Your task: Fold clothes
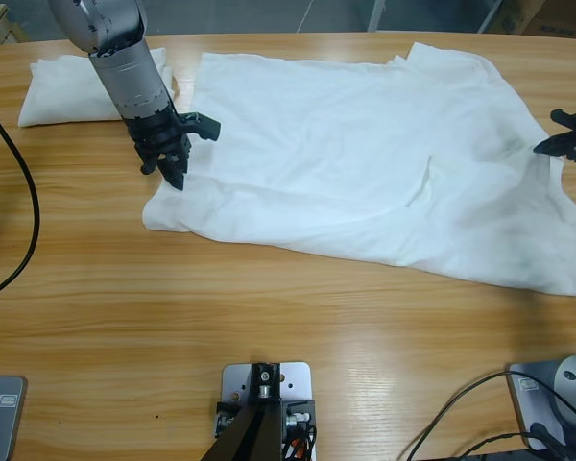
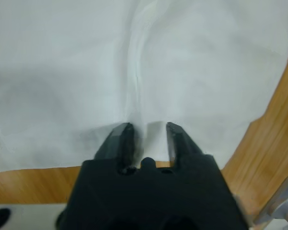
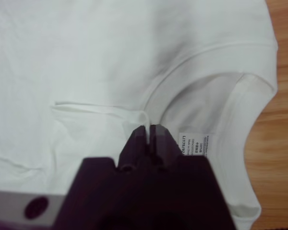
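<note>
White T-shirt (image 1: 365, 163) lies spread across the wooden bench (image 1: 269, 307), rumpled, taking up the middle and right of the high view, its lower corner reaching the right edge. A second white garment (image 1: 62, 91), folded, sits at the bench's far left, just beside the shirt's left edge. One silver arm comes down from the top left, and its tool, the left tool (image 1: 173, 158), hangs over the shirt's left edge with its black tips close to the cloth. The right tool (image 1: 566, 139) pokes in from the right edge, at the shirt's right side. A black cable (image 1: 24, 211) loops over the bench on the left.

Looking along the left tool (image 2: 149, 132), the two black jaws stand a little apart, with a raised ridge of white cloth running into the gap between them; whether they press it I cannot tell. Cloth fills nearly the whole view, with bench wood showing at the right and lower left.

Looking along the right tool (image 3: 149, 132), the jaws are squeezed together on a thin fold of the shirt's fabric beside the neckline. The ribbed collar (image 3: 216, 52) curves just beyond, and a small printed label (image 3: 194, 143) sits inside the neck, right next to the jaws. Bench wood shows along the right side.
</note>
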Controlling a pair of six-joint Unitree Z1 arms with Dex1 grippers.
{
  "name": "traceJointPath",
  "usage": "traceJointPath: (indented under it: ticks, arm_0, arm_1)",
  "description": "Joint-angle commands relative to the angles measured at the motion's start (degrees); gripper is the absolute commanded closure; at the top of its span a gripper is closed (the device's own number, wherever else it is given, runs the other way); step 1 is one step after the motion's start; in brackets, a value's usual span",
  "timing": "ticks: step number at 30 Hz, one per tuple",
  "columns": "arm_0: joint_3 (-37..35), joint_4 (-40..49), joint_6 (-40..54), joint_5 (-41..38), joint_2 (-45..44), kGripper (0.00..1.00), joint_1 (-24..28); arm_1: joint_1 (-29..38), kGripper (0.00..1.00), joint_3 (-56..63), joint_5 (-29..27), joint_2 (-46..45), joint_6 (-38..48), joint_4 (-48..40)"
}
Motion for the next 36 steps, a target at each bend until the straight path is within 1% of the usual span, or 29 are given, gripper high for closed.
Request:
traceJointPath:
  ticks: [1, 7, 13, 17, 21, 27, 34, 36]
  arm_0:
    - [0.8, 1.4, 0.8, -0.7, 3.9, 1.000, 0.5]
    - [-2.5, 1.3, -3.1, 0.8, 2.7, 1.000, 1.9]
    - [-5.9, 1.4, -4.7, 0.8, 2.5, 1.000, 2.0]
    - [-6.6, 1.4, -4.9, 0.9, 2.0, 1.000, 2.0]
    - [-6.6, 1.4, -5.0, 1.5, 1.9, 1.000, 1.9]
    - [-7.1, 1.4, -5.6, 3.1, 2.1, 1.000, 1.9]
    - [-10.5, 1.4, -6.8, 4.0, 3.6, 1.000, 1.9]
    - [-11.1, 1.3, -6.9, 2.8, 4.8, 1.000, 1.9]
  arm_1:
    - [-0.9, 1.000, 1.9, -0.5, 1.8, -0.8, -0.5]
    - [-0.9, 1.000, 2.0, -1.0, 1.6, -0.8, -0.7]
    - [-0.9, 1.000, 3.4, -2.3, -0.3, -0.8, -2.8]
    - [-0.9, 1.000, 5.4, -3.6, -1.6, -0.8, -6.2]
    - [-0.9, 1.000, 8.2, -3.5, -2.6, 0.2, -12.4]
    - [-0.9, 1.000, 10.0, -3.1, -3.8, 1.1, -16.9]
    - [-0.9, 1.000, 11.0, -2.6, -4.4, 1.8, -19.3]
    - [-0.9, 1.000, 11.1, -2.8, -4.2, 1.8, -19.2]
